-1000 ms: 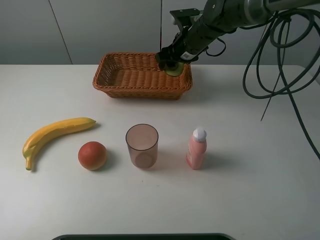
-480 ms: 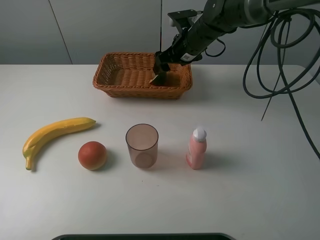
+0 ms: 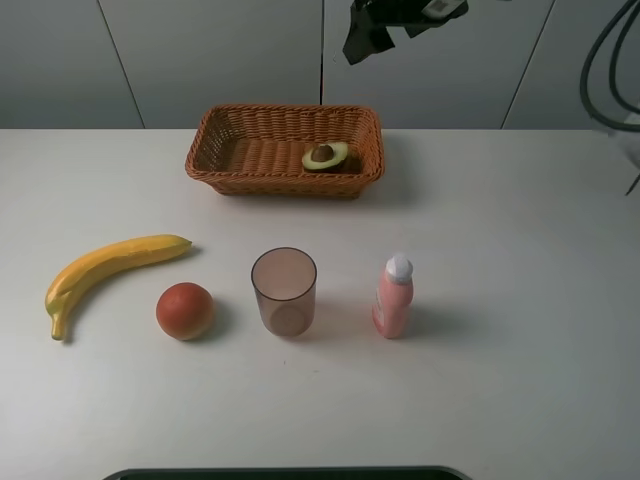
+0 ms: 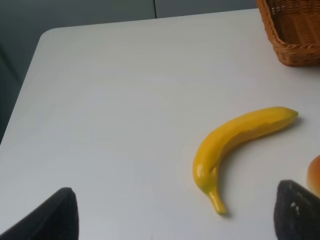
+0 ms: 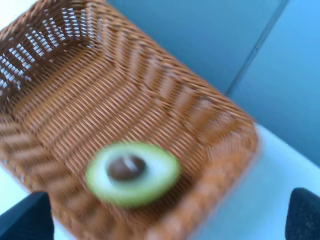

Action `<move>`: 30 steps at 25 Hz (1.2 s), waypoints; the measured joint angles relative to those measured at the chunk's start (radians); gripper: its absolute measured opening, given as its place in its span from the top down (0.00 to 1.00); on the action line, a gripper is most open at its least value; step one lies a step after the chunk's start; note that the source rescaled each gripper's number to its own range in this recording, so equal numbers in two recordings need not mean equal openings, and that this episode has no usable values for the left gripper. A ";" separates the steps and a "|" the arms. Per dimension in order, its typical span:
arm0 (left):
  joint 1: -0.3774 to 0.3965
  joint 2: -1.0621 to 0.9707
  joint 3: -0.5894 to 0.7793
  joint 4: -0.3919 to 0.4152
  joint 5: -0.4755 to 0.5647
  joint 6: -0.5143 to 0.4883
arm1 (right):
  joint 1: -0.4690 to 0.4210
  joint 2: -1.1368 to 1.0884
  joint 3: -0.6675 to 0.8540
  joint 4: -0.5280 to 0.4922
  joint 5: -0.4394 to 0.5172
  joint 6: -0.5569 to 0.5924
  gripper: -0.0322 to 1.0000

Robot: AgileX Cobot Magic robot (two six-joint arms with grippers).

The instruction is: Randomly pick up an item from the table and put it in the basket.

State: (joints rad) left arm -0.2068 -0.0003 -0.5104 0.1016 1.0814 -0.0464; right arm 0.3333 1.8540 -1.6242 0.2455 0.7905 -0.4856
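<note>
In the high exterior view, the basket (image 3: 240,150) stood at the far side of the table (image 3: 520,330). The halved avocado (image 3: 326,156) lay inside it, at its right end, with the cut face and the brown pit turned up. Nothing touched the avocado. A dark part of the right arm (image 3: 400,15) hung high above the basket, at the upper edge of the view; from here I could not tell how its tool stood. Nearer on the table, well apart from the basket, there were in a row a banana (image 3: 115,265), a round orange-red fruit (image 3: 185,311), a clear cup (image 3: 284,291) and a pink bottle (image 3: 394,297).

In the left wrist view, the left gripper (image 4: 177,215) had its fingers (image 4: 60,215) spread wide above the table. The banana lay close to it, and a corner of the basket showed farther off.

The right wrist view was blurred. The right gripper (image 5: 165,220) had its fingers (image 5: 25,220) spread wide, and it was above the basket, where the avocado lay on the woven bottom near one end wall.
</note>
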 joint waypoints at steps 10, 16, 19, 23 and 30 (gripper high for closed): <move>0.000 0.000 0.000 0.000 0.000 0.000 | -0.187 -0.375 0.028 -0.136 0.354 0.052 0.01; 0.000 0.000 0.000 0.000 0.000 0.000 | -0.317 -0.664 0.216 -0.149 0.374 0.055 0.01; 0.000 0.000 0.000 0.000 0.000 0.000 | -0.369 -0.822 0.339 -0.154 0.376 0.062 0.01; 0.000 0.000 0.000 0.000 0.000 0.000 | -0.389 -1.047 0.491 -0.154 0.374 0.084 0.01; 0.000 0.000 0.000 0.000 0.000 0.000 | -0.391 -1.410 0.729 -0.128 0.362 0.126 0.00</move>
State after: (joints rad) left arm -0.2068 -0.0003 -0.5104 0.1016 1.0814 -0.0464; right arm -0.0582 0.4437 -0.8953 0.1176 1.1520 -0.3597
